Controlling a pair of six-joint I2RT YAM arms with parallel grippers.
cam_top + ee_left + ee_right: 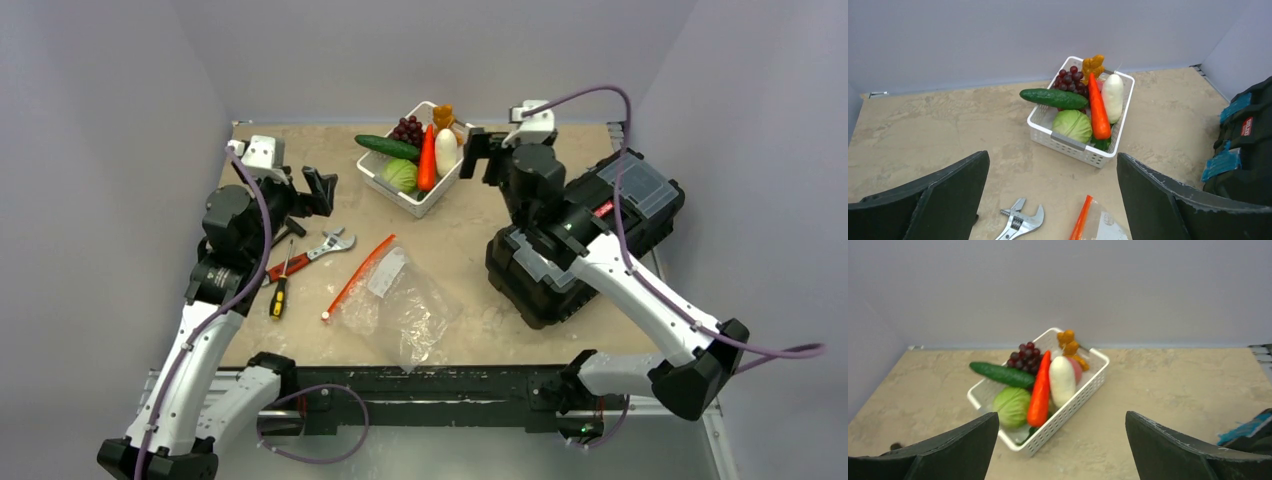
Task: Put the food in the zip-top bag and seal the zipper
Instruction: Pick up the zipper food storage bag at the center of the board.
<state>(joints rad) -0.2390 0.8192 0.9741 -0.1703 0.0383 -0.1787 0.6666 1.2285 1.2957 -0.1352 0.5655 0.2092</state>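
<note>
The food lies in a white slotted basket (377,172) at the back middle: cucumber (386,147), cabbage (400,176), carrot (427,160), white oval piece (446,151) and dark grapes (407,129). The clear zip-top bag (400,305) lies flat in front of it, its red-orange zipper (360,273) along the left edge. My left gripper (318,192) is open and empty, left of the basket. My right gripper (478,155) is open and empty, just right of the basket. The basket also shows in the left wrist view (1068,145) and the right wrist view (1068,407).
An adjustable wrench (332,243), a screwdriver and a hammer (280,283) lie left of the bag. A black toolbox (640,215) stands at the right under my right arm. An orange knobbly toy piece (443,115) sits at the basket's far end.
</note>
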